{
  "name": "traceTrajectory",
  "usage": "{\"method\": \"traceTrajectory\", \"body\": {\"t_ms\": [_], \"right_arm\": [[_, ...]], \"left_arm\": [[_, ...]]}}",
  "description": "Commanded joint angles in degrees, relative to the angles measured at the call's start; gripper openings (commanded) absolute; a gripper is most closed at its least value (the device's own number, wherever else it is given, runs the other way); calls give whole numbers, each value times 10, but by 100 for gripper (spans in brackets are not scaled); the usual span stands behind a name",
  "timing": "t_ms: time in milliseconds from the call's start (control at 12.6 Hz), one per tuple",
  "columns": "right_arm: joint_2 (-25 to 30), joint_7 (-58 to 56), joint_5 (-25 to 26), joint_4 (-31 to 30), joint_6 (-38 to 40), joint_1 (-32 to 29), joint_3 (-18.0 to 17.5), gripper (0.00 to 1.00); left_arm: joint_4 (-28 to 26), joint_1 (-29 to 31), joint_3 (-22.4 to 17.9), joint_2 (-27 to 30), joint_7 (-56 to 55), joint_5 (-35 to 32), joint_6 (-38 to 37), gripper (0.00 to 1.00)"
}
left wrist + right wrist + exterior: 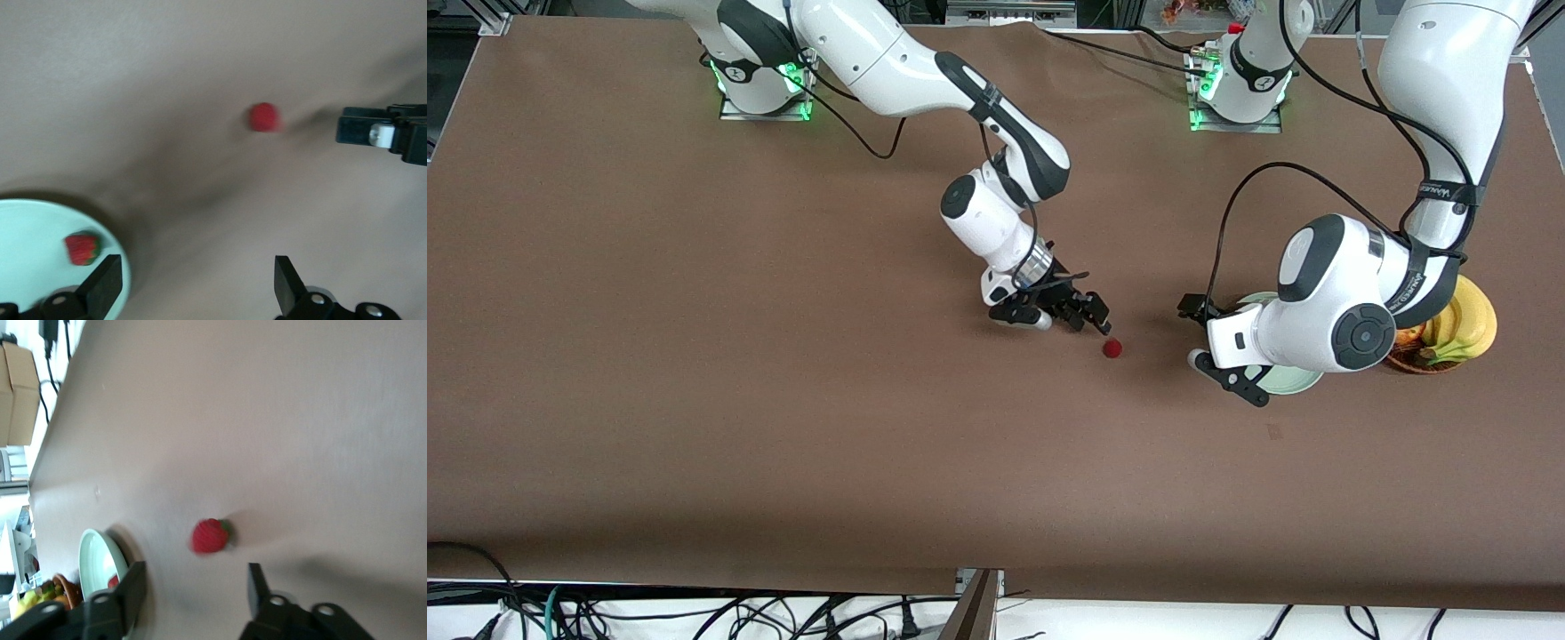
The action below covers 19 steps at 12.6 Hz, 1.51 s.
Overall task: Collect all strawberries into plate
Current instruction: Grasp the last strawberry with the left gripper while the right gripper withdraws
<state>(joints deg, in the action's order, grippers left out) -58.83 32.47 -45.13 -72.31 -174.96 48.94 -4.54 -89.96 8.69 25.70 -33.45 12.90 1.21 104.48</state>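
**A:** So where are the berries? We count one loose strawberry (1112,348) lying on the bare table (694,356), about mid-table, between the two grippers and not touching either one.

**B:** Yep, and we see a second berry (83,249) already in the plate (27,227), near its rim. The plate sits toward the left arm's end of the table, mostly hidden under that arm in the front view. A third one we can't find anywhere.

**A:** Grippers? The right gripper (1089,318) hangs low just beside the loose strawberry, on the side toward the robot bases. Its fingers (133,587) are spread apart with nothing between them; the berry lies out in front of the tips, clear of them.

**B:** Agreed. The left gripper (1232,342) hovers over the plate's edge, fingers (103,283) wide apart, gripping nothing.

**A:** Right next to the plate, further toward the left arm's end, we've got a basket (1414,360) with bananas (1467,324) in it.
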Motion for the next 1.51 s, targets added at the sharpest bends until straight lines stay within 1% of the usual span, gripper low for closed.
{"method": "traceTrajectory", "body": {"t_ms": [0, 79, 159, 317, 476, 634, 713, 793, 951, 1030, 1110, 1189, 1268, 1348, 1427], "right_arm": [[8, -11, 25, -6, 35, -9, 30, 99], [8, -11, 41, -15, 39, -6, 53, 100], [9, -12, 62, -20, 61, -6, 77, 99], [29, -14, 114, -15, 172, -10, 132, 99], [40, -29, 146, -14, 249, -12, 181, 99], [62, -83, 149, -14, 331, -22, 218, 99], [86, -106, 150, -14, 382, -32, 231, 99], [106, -120, 151, -14, 435, -42, 247, 99], [147, -178, 180, -14, 555, -41, 310, 99], [167, -214, 184, -14, 616, -42, 340, 99], [182, -250, 183, -14, 670, -41, 374, 99], [202, -278, 183, -14, 712, -41, 397, 99], [221, -299, 188, -14, 740, -41, 410, 99], [238, -315, 202, -14, 768, -40, 424, 99], [258, -317, 210, -15, 796, -40, 426, 99]], "left_arm": [[15, -2, -3, -3, -19, 32, -9, 100], [15, -6, -3, -3, -36, 34, -4, 100], [13, -16, -3, -5, -53, 39, 20, 100], [2, -34, -5, -13, -100, 29, 66, 100], [3, -46, -8, -37, -108, -3, 158, 100], [6, -48, -8, -78, -107, -72, 264, 100], [7, -52, -8, -95, -108, -87, 312, 100], [6, -59, -8, -103, -109, -89, 330, 100], [8, -82, -12, -115, -122, -89, 335, 100], [9, -95, -13, -116, -157, -88, 335, 100], [4, -96, -13, -115, -183, -90, 335, 100], [6, -99, -13, -122, -182, -102, 341, 100], [6, -100, -14, -135, -181, -132, 360, 100], [5, -97, -15, -143, -182, -166, 378, 93], [5, -95, -15, -147, -181, -181, 380, 91]]}}
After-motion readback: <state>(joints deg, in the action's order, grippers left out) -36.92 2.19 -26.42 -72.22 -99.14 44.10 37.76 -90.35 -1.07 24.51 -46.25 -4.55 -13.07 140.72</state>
